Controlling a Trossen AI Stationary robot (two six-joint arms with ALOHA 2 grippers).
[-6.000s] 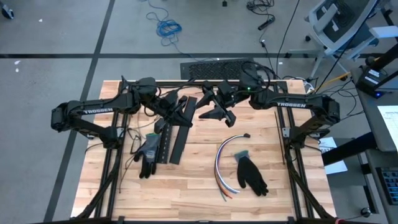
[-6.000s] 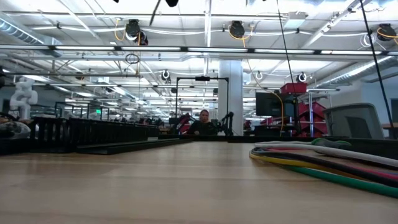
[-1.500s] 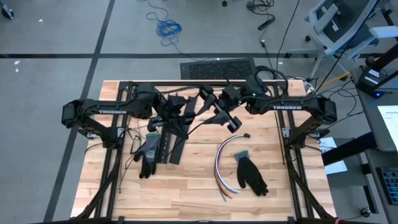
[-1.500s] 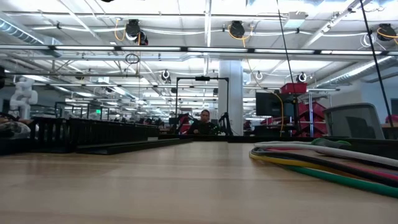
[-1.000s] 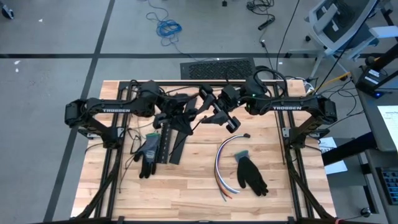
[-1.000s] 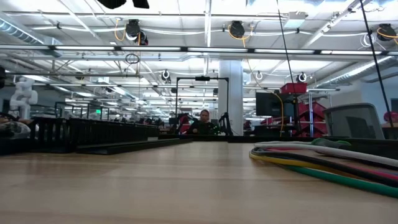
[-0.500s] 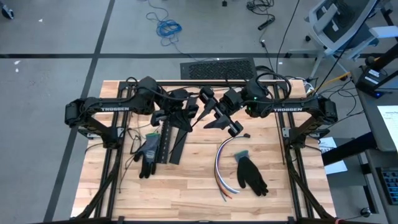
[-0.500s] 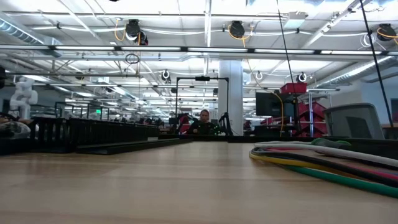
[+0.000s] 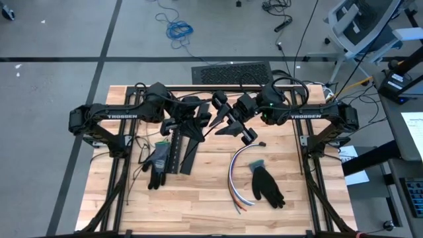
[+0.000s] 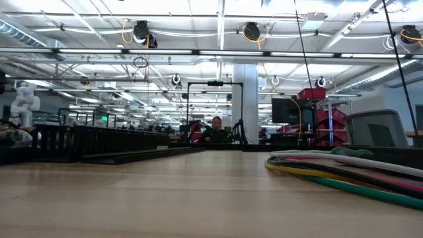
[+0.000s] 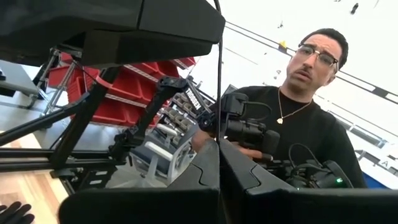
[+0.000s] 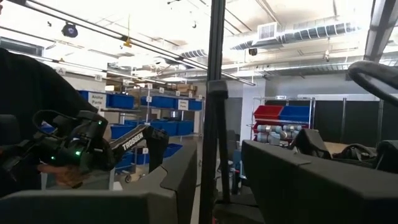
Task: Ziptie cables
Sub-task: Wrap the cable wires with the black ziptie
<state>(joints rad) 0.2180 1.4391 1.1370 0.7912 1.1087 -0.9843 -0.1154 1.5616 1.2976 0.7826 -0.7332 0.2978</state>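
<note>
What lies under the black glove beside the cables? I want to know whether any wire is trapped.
The black glove lies flat on the table, right of the cables, seemingly beside, not over, their curve. Whatever is directly beneath it is hidden.

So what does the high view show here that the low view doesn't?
Only the high view shows both arms meeting over the far middle of the table: the left gripper shut on a thin black strand, the right gripper facing it. It also shows two dark gloves and the whole curved run of the cables. Only the low view shows the room behind, with a person seated far off. Both share the wooden table, the black slotted strips and the cables.
</note>
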